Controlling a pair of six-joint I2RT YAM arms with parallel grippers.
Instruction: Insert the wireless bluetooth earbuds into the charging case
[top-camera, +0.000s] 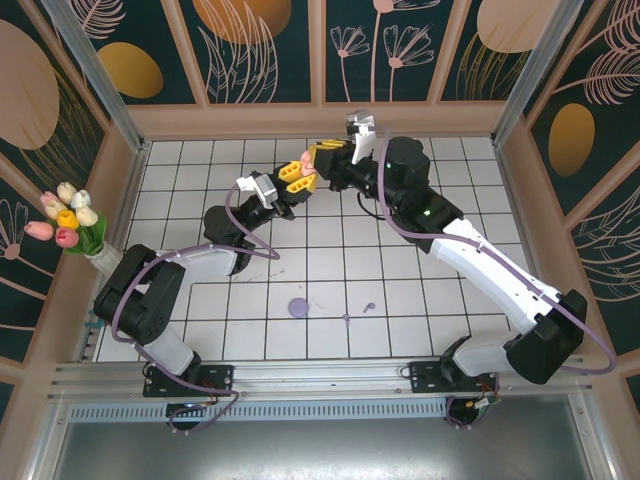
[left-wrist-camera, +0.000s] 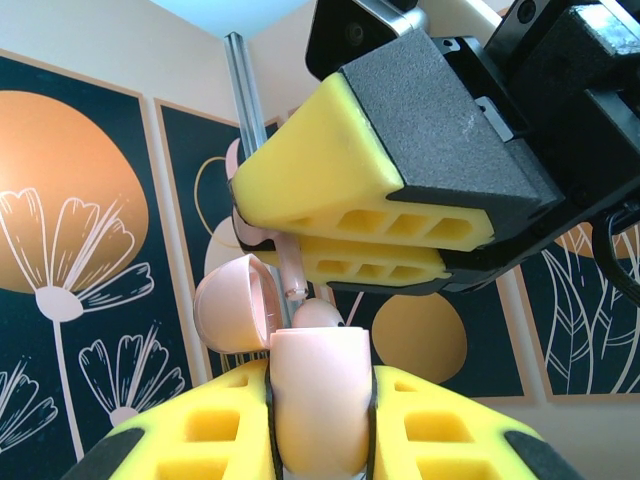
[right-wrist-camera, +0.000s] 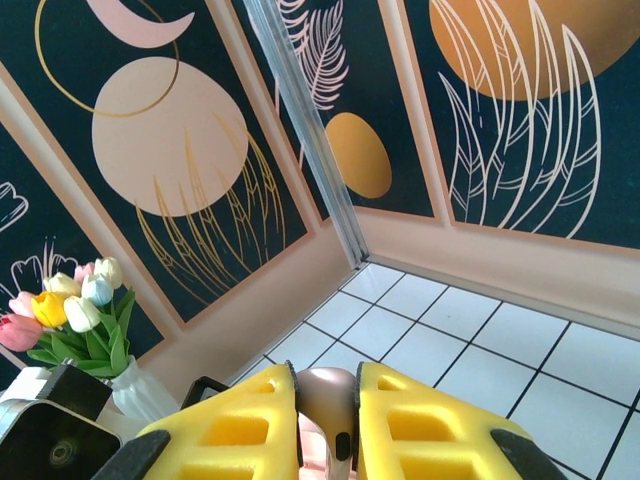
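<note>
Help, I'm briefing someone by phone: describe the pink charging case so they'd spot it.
Look above the far middle of the white tiled table. There the left pincer's yellow fingers clamp the pink charging case, lid hinged open. Unlike the purple disc on the tiles, it is held aloft.

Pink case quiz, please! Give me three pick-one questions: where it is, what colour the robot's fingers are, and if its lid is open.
1. Where is the pink case? A on the tiles; B in the left gripper; C inside a box.
2. What colour are the left gripper's fingers? A yellow; B green; C red.
3. The case's lid is: A shut; B open; C missing.
Answers: B, fingers squeeze its sides; A, the foam is yellow; B, it tips back on its hinge.
</note>
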